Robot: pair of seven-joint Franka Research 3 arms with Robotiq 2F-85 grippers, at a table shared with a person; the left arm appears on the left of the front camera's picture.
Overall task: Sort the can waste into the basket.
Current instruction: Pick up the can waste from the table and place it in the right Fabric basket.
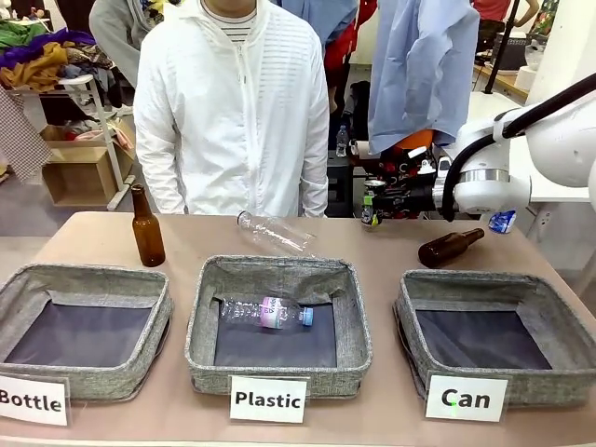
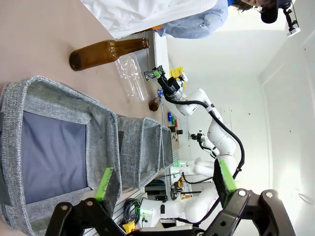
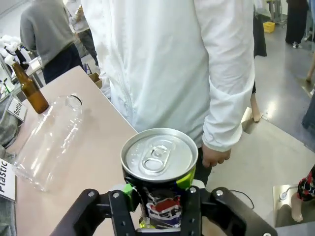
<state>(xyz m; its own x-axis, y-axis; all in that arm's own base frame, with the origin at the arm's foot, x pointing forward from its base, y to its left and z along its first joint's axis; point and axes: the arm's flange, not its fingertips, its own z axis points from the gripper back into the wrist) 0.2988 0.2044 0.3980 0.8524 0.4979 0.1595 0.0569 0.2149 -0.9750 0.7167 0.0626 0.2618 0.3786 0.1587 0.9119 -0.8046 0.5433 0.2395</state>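
The table (image 1: 391, 421) carries three grey bins in a row along its near edge. The basket (image 1: 410, 326) we want, fronted by the card (image 1: 466, 398) reading "Can", sits at about four o'clock from the table's middle. The right gripper (image 1: 370, 207) hangs at about one o'clock, over the far edge close to the person, and the basket lies at roughly five o'clock from it. We judge the step in hand to be carrying the can across. To do it well we should keep it upright, pass clear of the brown bottle (image 1: 451, 248) lying just beyond the basket's far rim, and let go only once it is above the dark liner. In the right wrist view the can (image 3: 157, 157) stands upright, lid towards the camera. The right gripper is clamped on its black-and-green body, with green pads (image 3: 129, 190) pressing at nine and three o'clock. The left gripper (image 2: 165, 179) is spread wide and holds nothing
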